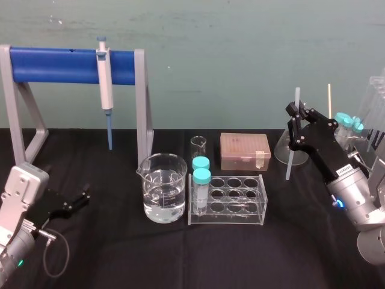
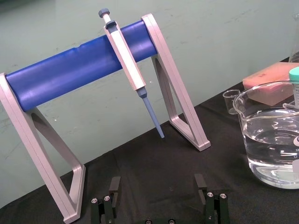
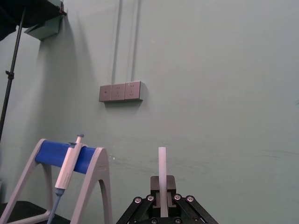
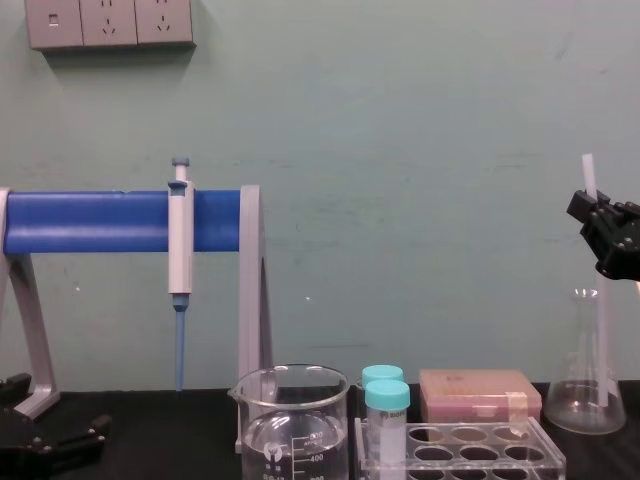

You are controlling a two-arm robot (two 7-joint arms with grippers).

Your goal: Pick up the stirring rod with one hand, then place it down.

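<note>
Head view suggests the pickup is done: the right gripper (image 1: 296, 113), far right, pinches the upright stirring rod (image 1: 289, 161) between its fingers, leaving only the set-down on the bench (image 1: 180, 253); the left gripper (image 1: 83, 197) idles near left, fingers spread.

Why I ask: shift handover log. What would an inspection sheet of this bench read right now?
Surface: black tabletop, no spills seen.
Job's things: stirring rod near upright, gripped in the right claw, next to the conical flask.
Clutter: beaker of clear liquid; tube rack holding two teal-capped tubes; pink box; pipette hanging on the blue stand.
Claws: right claw shut on the rod, raised at the right; left claw open, low at the left, holding nothing.
Cables: grey cable looped by the left arm.
Surroundings: green wall; wall sockets.
</note>
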